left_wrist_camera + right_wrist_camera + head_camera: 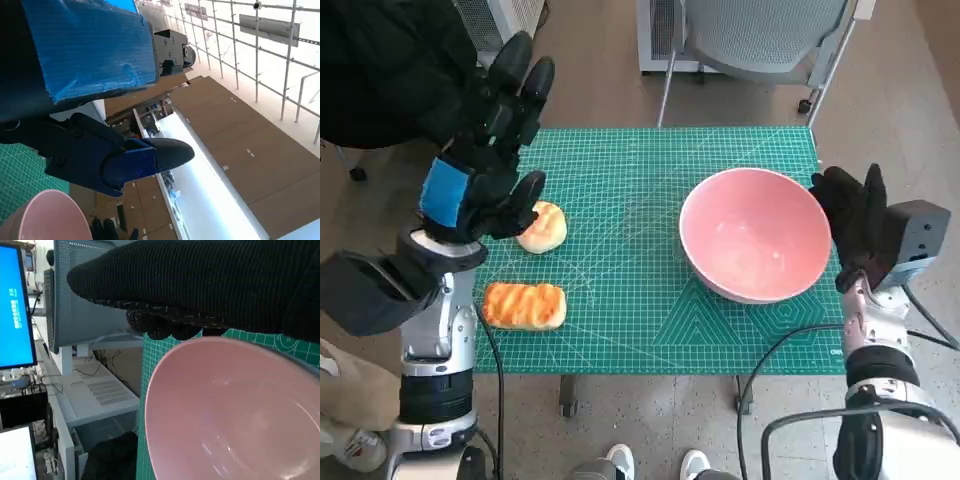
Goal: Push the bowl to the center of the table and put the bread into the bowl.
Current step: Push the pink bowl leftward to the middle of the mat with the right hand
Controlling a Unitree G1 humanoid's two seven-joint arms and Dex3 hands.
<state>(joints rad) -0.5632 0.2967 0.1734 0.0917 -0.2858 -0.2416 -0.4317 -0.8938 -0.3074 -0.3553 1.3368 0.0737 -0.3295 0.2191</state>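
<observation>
A pink bowl (756, 235) stands on the right part of the green cutting mat (620, 300); it also shows in the right wrist view (230, 410) and in the left wrist view (47, 217). My right hand (855, 222) in its black glove is beside the bowl's right rim, fingers spread, holding nothing. A round pale bun (544, 227) lies on the mat's left part. A glazed orange bread (524, 305) lies nearer the front left. My left hand (485, 150) hovers raised over the mat's left edge, just left of the bun, fingers spread and empty.
A grey chair (760, 40) stands behind the table. A person in dark clothing (380, 70) is at the far left. Shoes (655, 465) show at the table's front (790, 350). Cables hang near my right arm.
</observation>
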